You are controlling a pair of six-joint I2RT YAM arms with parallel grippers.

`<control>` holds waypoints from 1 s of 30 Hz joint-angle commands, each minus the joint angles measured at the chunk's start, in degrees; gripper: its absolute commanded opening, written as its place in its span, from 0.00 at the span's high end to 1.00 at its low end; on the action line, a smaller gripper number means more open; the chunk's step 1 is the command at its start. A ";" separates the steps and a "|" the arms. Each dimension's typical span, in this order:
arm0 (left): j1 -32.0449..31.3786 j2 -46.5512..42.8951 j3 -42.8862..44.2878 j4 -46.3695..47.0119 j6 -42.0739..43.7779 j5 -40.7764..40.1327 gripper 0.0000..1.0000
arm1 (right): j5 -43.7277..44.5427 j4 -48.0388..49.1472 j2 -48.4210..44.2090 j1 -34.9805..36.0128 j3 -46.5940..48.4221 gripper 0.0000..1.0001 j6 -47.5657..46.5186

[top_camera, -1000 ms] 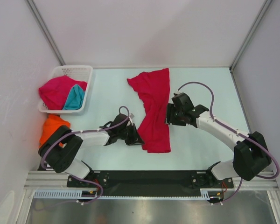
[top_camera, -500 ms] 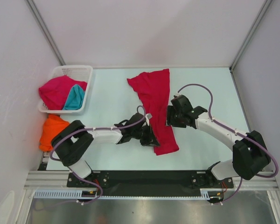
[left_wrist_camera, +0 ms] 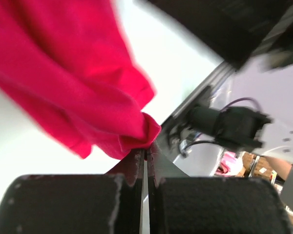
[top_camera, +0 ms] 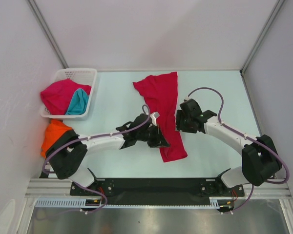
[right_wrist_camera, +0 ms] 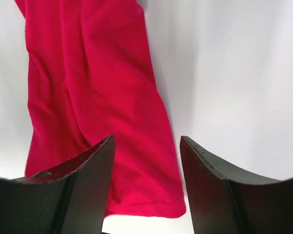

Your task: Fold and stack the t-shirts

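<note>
Pale table (top_camera: pixel 112 92), crimson t-shirt (top_camera: pixel 161 97) bunched lengthwise, left claw (left_wrist_camera: pixel 144 155) pinching

left end effector (left_wrist_camera: pixel 144 156) pinching crimson t-shirt (left_wrist_camera: pixel 73 83) fold.

Left gripper (left_wrist_camera: pixel 144 153) pinched tight, right gripper (right_wrist_camera: pixel 146 146) wide apart, both arms outstretched.

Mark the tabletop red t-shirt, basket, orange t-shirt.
red t-shirt (top_camera: pixel 162 95): top external view, upper middle of cloth.
basket (top_camera: pixel 77 71): top external view, far rim.
orange t-shirt (top_camera: pixel 56 129): top external view, middle of visible bunch.
</note>
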 commanded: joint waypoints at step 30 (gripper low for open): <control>-7.92 1.59 -18.22 10.66 -3.46 -5.54 0.05 | -2.02 -6.32 -10.38 -0.04 -3.06 0.32 2.40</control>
